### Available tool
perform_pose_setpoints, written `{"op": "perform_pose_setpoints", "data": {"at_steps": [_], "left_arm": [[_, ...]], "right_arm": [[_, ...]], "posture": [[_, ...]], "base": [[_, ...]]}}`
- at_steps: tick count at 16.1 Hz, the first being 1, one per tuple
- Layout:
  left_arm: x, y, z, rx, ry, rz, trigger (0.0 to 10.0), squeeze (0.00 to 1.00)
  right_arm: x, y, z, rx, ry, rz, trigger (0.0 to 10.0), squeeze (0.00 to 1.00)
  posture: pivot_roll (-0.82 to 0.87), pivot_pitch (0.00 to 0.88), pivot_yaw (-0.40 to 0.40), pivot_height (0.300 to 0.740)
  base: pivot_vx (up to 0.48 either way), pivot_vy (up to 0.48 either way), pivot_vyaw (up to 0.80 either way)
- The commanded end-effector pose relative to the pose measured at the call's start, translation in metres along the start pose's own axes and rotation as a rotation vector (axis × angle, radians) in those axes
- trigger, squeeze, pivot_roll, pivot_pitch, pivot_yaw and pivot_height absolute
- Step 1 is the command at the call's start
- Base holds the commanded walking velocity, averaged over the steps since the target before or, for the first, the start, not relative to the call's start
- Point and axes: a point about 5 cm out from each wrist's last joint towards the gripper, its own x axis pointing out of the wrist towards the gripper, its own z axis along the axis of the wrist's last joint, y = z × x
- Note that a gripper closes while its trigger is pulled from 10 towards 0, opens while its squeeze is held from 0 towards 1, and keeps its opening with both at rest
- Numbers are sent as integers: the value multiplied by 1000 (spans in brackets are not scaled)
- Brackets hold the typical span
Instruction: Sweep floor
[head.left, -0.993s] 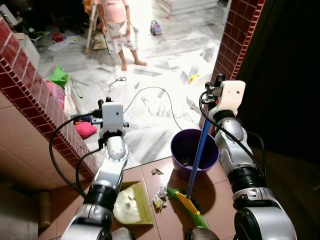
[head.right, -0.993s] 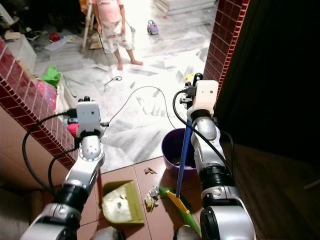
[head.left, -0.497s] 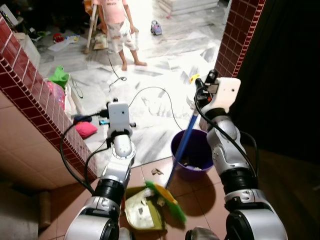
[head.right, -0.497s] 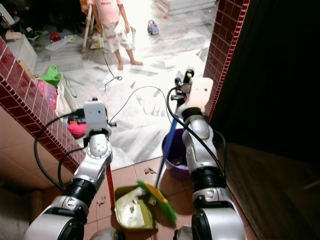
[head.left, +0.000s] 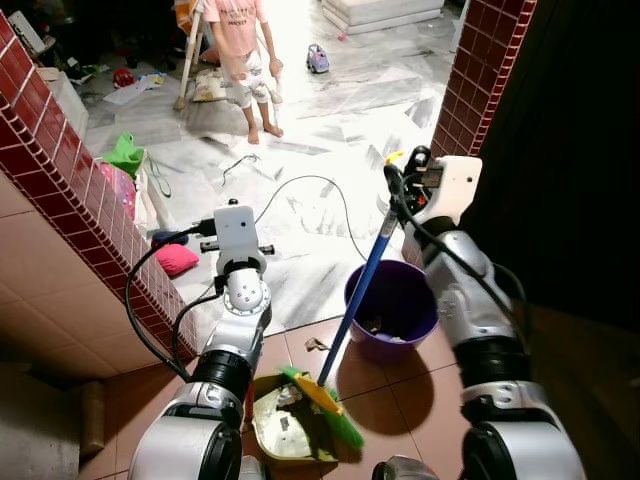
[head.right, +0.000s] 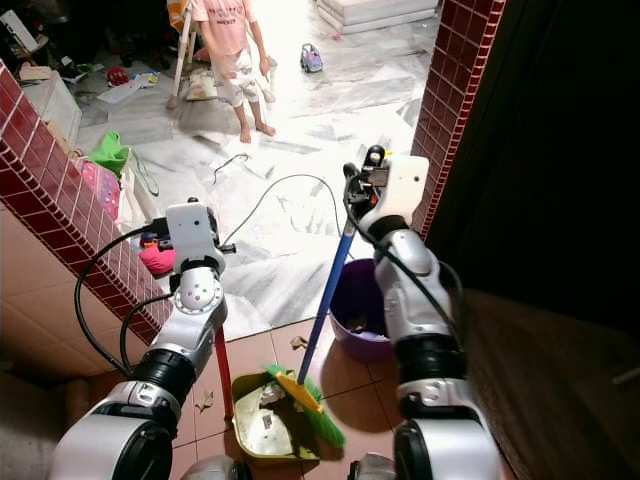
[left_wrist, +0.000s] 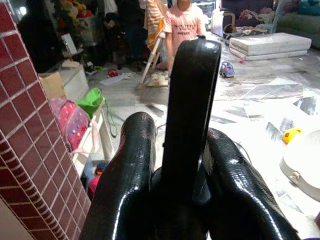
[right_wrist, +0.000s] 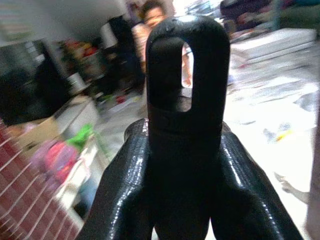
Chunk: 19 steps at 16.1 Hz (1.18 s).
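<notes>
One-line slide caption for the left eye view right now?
Right gripper tilts the blue broom over the green dustpan held by the left gripper.

Head cameras look steeply down at the tiled floor (head.left: 300, 240); wrist cameras face forward along each hand.

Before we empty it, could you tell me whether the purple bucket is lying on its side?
No, the bucket stands upright on the floor, its open mouth facing up, beside the broom.
</notes>
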Motion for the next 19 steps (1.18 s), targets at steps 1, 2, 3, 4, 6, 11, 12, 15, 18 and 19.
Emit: {"op": "perform_pose_setpoints", "data": {"at_steps": [1, 2, 3, 4, 6, 11, 12, 15, 18, 19], "left_arm": [[3, -4, 5, -62, 3, 1, 10000, 0], [4, -4, 5, -64, 4, 2, 10000, 0], [4, -5, 5, -64, 4, 1, 10000, 0], [6, -5, 7, -87, 5, 7, 10000, 0], [8, -6, 10, -119, 8, 6, 10000, 0], [17, -6, 26, -221, -32, 4, 10000, 0], [20, -4, 35, -237, -60, 19, 10000, 0], [28, 2, 53, -285, -114, 41, 10000, 0], [31, 6, 60, -334, -120, 44, 10000, 0], [32, 7, 62, -349, -124, 40, 10000, 0]], "right_arm": [[0, 8, 0, 56, 8, 62, 10000, 0], [-4, 7, 1, 77, 26, 104, 10000, 0], [-5, 7, 1, 90, 35, 124, 10000, 0], [-12, 6, 8, 75, 44, 215, 10000, 0], [-16, 1, 14, -27, 47, 246, 10000, 0], [-18, -1, 26, -305, 32, 310, 10000, 0], [-16, -14, 26, -484, 32, 228, 10000, 0], [-19, -41, 39, -531, -41, 19, 10000, 0], [-23, -47, 43, -556, -91, -33, 10000, 0], [-23, -48, 42, -563, -103, -42, 10000, 0]], "posture": [[-197, 0, 49, 740], [-201, 0, 50, 740], [-201, 0, 50, 740], [-210, 0, 53, 740], [-220, 0, 55, 740], [-224, 0, 53, 740], [-220, 0, 50, 740], [-206, 0, 47, 740], [-208, 0, 52, 740], [-207, 0, 53, 740]], "base": [[0, 0, 0], [0, 0, 0], [0, 0, 0], [0, 0, 0], [0, 0, 0], [0, 0, 0], [0, 0, 0], [0, 0, 0], [0, 0, 0], [0, 0, 0]]}}
